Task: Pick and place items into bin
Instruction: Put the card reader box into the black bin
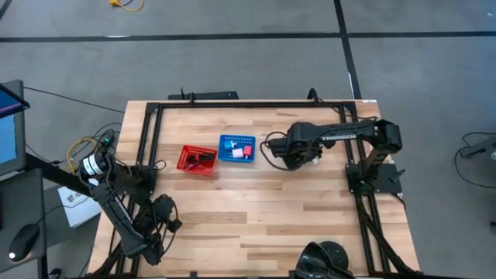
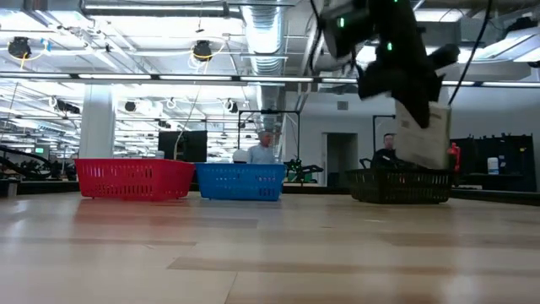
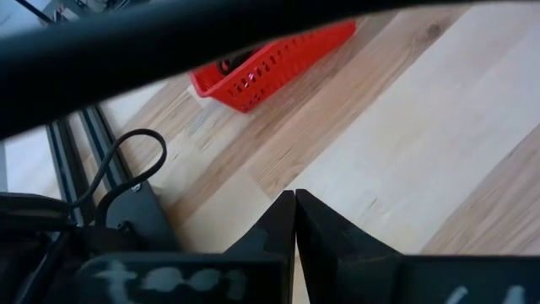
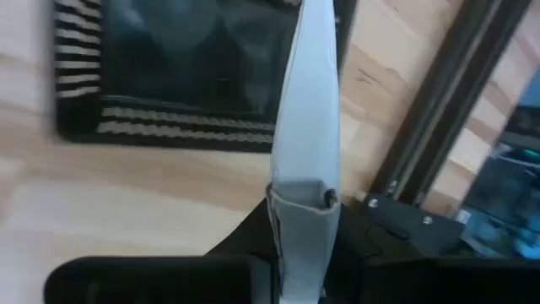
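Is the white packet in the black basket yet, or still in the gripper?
Not in yet. The right gripper clamps the white packet, which hangs edge-on above the black basket.

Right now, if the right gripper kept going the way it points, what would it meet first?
Probably the black basket: the right gripper, shut on the white card packet, aims down at its edge. Depth is unclear.

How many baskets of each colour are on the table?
Red basket: 1
Blue basket: 1
Black basket: 1
Total: 3 baskets
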You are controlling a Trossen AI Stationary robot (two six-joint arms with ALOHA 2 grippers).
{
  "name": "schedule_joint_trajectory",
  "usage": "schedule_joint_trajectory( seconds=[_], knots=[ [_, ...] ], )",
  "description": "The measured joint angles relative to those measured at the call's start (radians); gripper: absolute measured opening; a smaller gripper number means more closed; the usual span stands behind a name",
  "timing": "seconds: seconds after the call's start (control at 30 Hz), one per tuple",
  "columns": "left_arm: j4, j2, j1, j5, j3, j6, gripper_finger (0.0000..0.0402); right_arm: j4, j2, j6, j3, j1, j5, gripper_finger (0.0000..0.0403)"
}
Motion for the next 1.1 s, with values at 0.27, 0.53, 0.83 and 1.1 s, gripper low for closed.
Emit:
schedule_joint_trajectory(
  seconds=[0.27, 0.53, 0.83, 1.1],
  knots=[
    [0.000, 0.000, 0.001, -0.015, 0.000, -0.010, 0.0000, 0.010, 0.121, -0.128, -0.019, -0.029, -0.066, 0.0052],
    [0.002, 0.000, 0.001, -0.015, 0.000, -0.012, 0.0000, 0.003, 0.213, -0.240, 0.019, -0.063, -0.064, 0.0094],
    [0.003, 0.000, 0.001, -0.015, 0.000, -0.012, 0.0000, 0.009, 0.222, -0.233, 0.071, -0.097, -0.065, 0.0147],
    [0.003, 0.000, 0.001, -0.013, 0.000, -0.012, 0.0000, 0.010, 0.219, -0.238, 0.213, -0.099, -0.065, 0.0157]
  ],
)
